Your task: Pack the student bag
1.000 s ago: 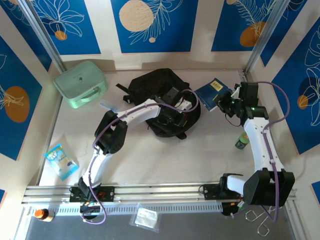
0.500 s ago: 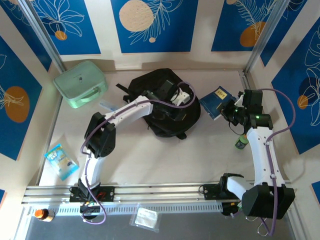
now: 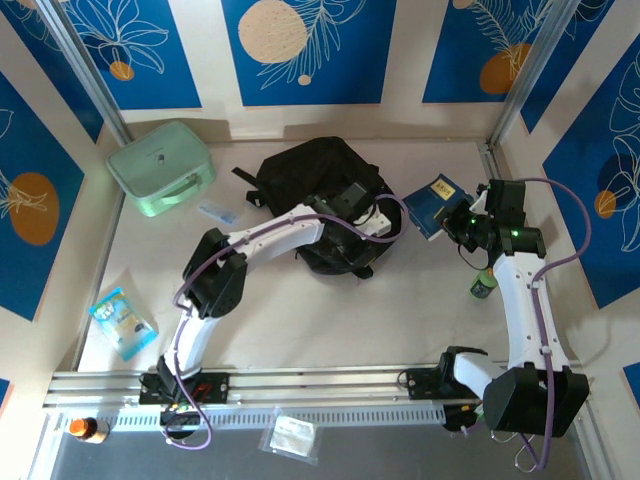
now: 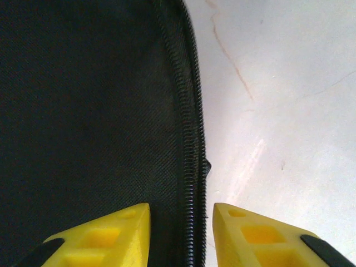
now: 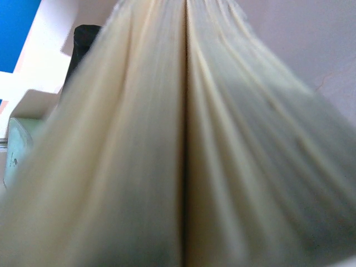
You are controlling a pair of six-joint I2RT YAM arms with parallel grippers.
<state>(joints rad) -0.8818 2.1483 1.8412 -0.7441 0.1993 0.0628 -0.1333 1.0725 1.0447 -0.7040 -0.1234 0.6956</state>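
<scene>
One woven student bag (image 3: 300, 168), fanned book (image 3: 430, 202)

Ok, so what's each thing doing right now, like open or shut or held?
student bag: lying on the table, zip state unclear.
book: held, tilted.
left end effector: open, astride the bag's zip.
right end effector: shut on the book.
mint-green case: shut.
green bottle: seems upright.
</scene>
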